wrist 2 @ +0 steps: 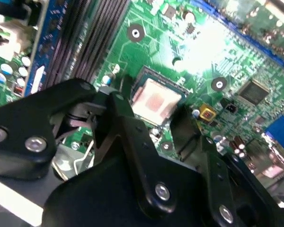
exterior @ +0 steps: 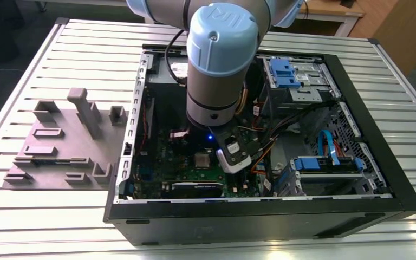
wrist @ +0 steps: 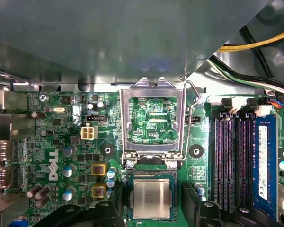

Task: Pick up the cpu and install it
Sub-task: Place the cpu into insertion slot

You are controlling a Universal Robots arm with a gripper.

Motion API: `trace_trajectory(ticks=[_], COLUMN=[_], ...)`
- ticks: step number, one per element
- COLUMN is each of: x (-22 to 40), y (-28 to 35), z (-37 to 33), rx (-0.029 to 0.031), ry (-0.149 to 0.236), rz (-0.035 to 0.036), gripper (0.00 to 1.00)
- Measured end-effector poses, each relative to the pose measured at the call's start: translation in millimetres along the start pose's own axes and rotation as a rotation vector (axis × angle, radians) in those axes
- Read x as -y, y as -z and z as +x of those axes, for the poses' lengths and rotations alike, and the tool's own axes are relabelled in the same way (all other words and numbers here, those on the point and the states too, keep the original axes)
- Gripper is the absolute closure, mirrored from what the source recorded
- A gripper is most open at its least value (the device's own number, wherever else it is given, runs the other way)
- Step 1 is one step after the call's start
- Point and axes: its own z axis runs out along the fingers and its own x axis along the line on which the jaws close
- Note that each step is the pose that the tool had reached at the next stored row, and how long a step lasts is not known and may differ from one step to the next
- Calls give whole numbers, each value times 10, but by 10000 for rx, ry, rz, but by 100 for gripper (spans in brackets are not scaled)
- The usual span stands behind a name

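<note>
Cpu (wrist: 151,198) seated flat in socket frame (wrist: 151,175) on green board (wrist: 57,142), load plate (wrist: 154,85) hinged open beside it. End effector (wrist 2: 154,111) released, fingers (wrist: 193,201) straddling socket frame, cpu directly below and centred between them; square outline, no long axis to align.

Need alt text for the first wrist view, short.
The cpu lies flat in its socket on the green motherboard, the open gripper straddling it. The socket's metal load plate stands hinged open beside it.

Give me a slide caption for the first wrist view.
Small silvery-grey square cpu lying in the green circuit board's socket, silver metal frame swung open, gripper's black jaws apart either side.
</note>
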Motion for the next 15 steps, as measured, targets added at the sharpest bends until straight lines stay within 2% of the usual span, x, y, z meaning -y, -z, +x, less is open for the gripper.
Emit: trace_trajectory(ticks=[3, 8, 15], x=[0, -4, -5], y=[16, 126, 141], z=[0, 1, 1], rx=[-1, 0, 1], ry=[0, 0, 0], rz=[4, 5, 4], gripper=[40, 40, 40])
